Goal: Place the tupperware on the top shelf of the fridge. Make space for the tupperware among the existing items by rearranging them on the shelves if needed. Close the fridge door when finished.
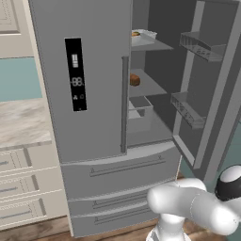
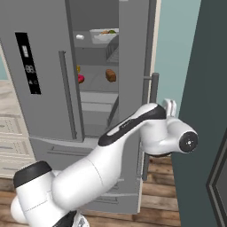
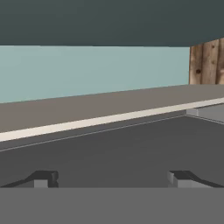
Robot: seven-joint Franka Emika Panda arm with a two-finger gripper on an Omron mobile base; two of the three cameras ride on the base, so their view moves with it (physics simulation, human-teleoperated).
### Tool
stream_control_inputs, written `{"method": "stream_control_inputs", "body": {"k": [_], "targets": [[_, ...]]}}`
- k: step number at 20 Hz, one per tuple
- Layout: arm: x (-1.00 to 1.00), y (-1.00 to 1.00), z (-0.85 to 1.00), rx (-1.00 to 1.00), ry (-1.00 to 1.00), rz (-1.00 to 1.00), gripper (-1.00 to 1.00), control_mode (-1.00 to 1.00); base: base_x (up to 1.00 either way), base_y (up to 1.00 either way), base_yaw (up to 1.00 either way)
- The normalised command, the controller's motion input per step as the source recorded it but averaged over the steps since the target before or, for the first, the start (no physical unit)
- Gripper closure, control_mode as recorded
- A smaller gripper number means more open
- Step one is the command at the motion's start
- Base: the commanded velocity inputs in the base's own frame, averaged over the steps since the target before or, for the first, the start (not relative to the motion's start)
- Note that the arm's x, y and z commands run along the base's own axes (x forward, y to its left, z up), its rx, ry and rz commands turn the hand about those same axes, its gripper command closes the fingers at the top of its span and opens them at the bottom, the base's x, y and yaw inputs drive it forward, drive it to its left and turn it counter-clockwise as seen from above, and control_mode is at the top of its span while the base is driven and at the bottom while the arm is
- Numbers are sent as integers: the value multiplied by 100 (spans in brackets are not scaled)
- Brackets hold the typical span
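Observation:
The fridge (image 1: 89, 94) stands with its left door shut and its right door (image 1: 221, 84) swung open. The tupperware (image 1: 143, 35) rests on the top shelf (image 1: 155, 46), and it also shows in the right base view, tupperware (image 2: 104, 35), with food inside. On the shelves lie a small white block (image 2: 80, 37), a yellow cheese wedge (image 2: 78, 68), a red doughnut (image 2: 80, 79) and a brown loaf chunk (image 2: 111, 75). My arm (image 2: 146, 128) reaches round the outer side of the open door. My gripper (image 3: 111, 179) is open, nothing between its fingertips (image 3: 43, 179), facing a flat dark grey surface.
Two wire-fronted door baskets (image 1: 200, 47) hang inside the open door. A grey fridge drawer (image 1: 140, 104) sits under the lower shelf. A dark tall panel (image 2: 204, 111) stands close on the right. Cream drawers (image 1: 21, 188) and a counter lie left of the fridge.

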Motion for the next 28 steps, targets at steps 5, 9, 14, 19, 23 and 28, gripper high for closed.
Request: {"method": "stream_control_inputs", "body": {"k": [5, 9, 14, 19, 23, 28], "targets": [[43, 0, -11, 0, 0, 7, -100, -100, 0, 0, 0], [24, 0, -8, 0, -2, 16, -100, -100, 0, 0, 0], [-1, 7, -1, 0, -7, 27, -100, -100, 0, 0, 0], [-3, 48, 0, 0, -13, 26, -100, -100, 0, 0, 0], [-3, 69, 0, 0, -19, 22, -100, -100, 0, 0, 0], [-1, 87, 0, -1, -20, 20, -100, -100, 0, 0, 0]]}}
